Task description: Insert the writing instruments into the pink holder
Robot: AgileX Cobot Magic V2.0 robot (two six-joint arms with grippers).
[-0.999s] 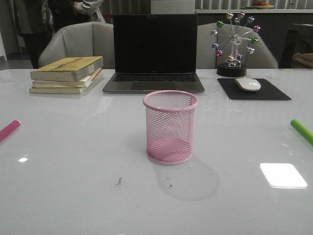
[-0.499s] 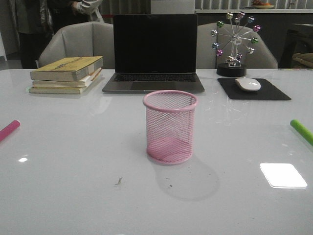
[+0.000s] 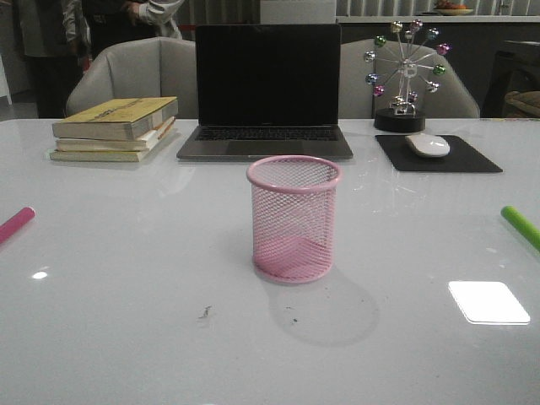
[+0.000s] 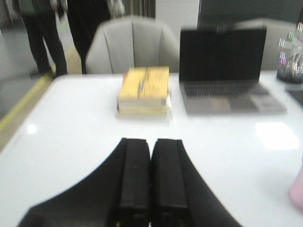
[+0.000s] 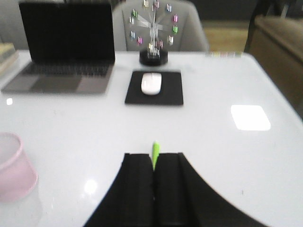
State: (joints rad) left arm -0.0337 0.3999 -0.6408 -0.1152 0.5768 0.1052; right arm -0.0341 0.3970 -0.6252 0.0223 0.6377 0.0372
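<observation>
The pink holder [image 3: 294, 218] stands upright in the middle of the table, empty; its edge also shows in the left wrist view [image 4: 297, 191] and the right wrist view [image 5: 14, 165]. The pink-red marker [image 3: 15, 224] lies at the table's left edge, cut off by the frame. The lime green marker [image 3: 521, 226] lies at the right edge. My left gripper [image 4: 151, 140] is shut with nothing in it, above bare table. My right gripper [image 5: 153, 155] is shut too. The green marker's tip [image 5: 155, 151] pokes out just beyond its fingertips, the rest hidden under them. Neither gripper shows in the front view.
At the back stand a stack of yellow books [image 3: 116, 128], an open laptop [image 3: 266, 89], a mouse [image 3: 428, 145] on a black pad and a ferris-wheel ornament [image 3: 405, 76]. Chairs and people are behind the table.
</observation>
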